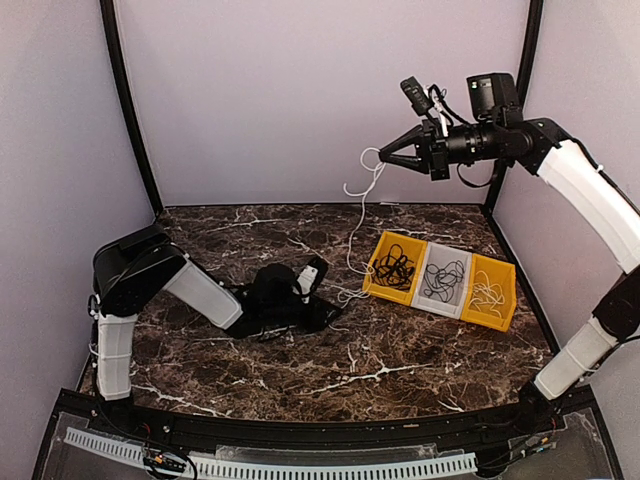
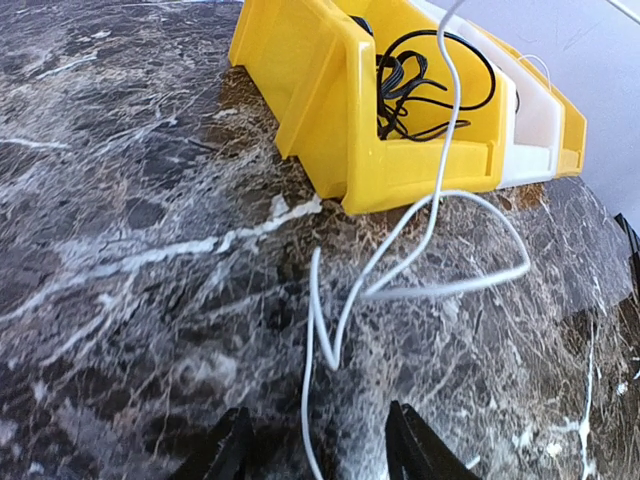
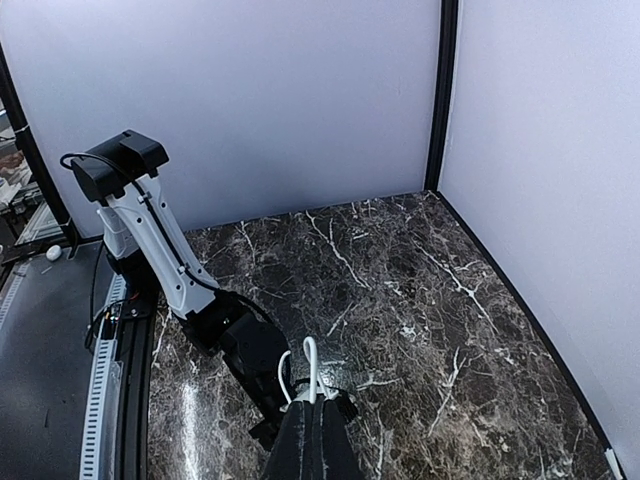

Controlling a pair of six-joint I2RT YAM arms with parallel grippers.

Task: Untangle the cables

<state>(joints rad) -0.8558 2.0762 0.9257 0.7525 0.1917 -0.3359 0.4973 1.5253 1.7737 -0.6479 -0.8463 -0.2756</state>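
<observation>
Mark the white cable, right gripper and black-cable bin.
white cable (image 2: 314, 290): left wrist view, strand on table
right gripper (image 1: 383, 155): top external view, between fingertips
black-cable bin (image 2: 300, 80): left wrist view, yellow side wall

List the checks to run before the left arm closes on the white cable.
1. Right gripper shut on the white cable, holding it up: ok.
2. Cable passes between the left gripper and its open fingers: ok.
3. Cable free of loops on the table: not ok, it doubles back there.
4. Cable clear of the near yellow bin: cannot tell.
5. Black cables inside that bin: ok.
</observation>
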